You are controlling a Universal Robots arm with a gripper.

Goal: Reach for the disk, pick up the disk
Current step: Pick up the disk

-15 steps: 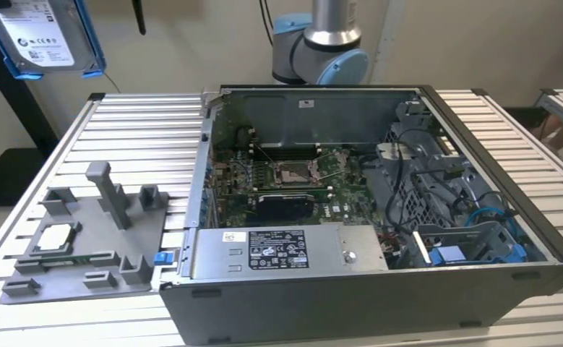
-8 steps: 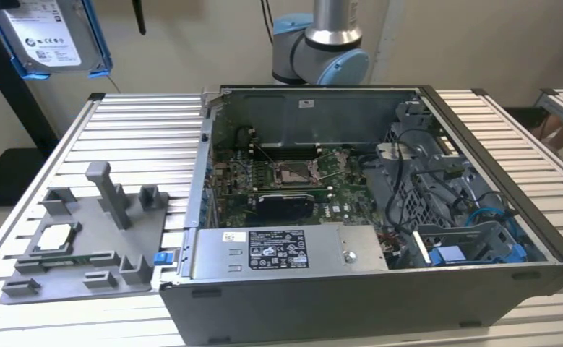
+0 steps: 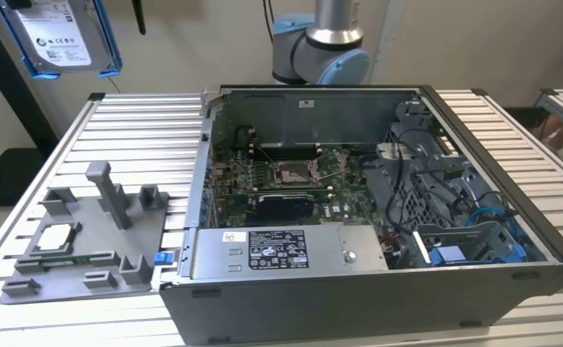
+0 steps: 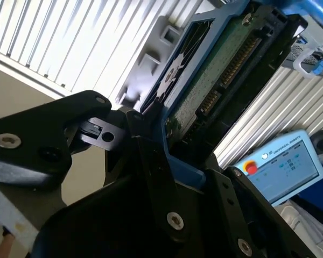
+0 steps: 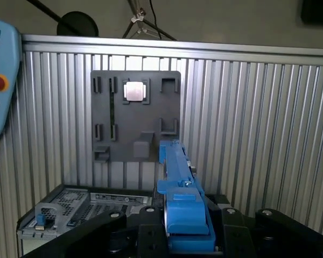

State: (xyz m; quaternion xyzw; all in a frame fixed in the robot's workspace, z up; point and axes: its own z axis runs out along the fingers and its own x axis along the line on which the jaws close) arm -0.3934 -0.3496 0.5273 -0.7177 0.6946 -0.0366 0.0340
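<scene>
The black claw is closed on the silver-grey, blue-framed hard disk, holding it above the ribbed metal worktop.

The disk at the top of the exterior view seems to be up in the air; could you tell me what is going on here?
The arm's gripper is shut on the disk, at its blue-framed edge, and holds it in the air above the slatted table, so the pick is done. On the table lie a grey fixture plate carrying a small silver chip and, to the exterior view's right, an open computer case.
</scene>
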